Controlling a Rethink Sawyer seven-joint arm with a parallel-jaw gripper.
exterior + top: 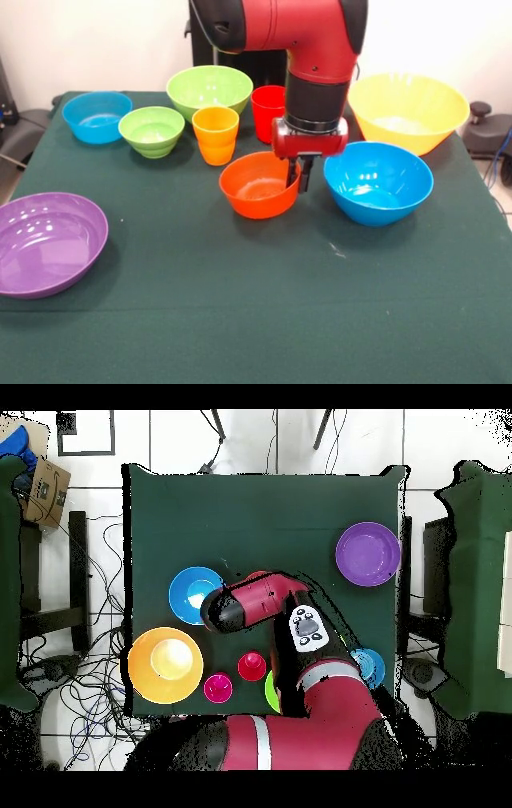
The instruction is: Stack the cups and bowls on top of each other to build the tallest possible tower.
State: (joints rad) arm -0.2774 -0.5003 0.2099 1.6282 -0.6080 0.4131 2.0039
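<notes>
Green cloth covers the table [240, 320], and we take the orange bowl [258, 186] as our landmark. Our gripper [301, 173] hangs at this bowl's rim on the side nearest the large blue bowl [378, 182]; its dark fingers [304, 174] appear to straddle the rim wall, close together, but we cannot tell whether they already pinch it. The wall runs crosswise to the fingers, so the coming grip turns on one finger being inside the bowl and one outside. Behind the orange bowl stand the yellow-orange cup [216, 134] and red cup [267, 112], both upright and apart from it. No tower exists yet; we judge the task barely begun. The pink cup [218, 687] shows only from overhead.
</notes>
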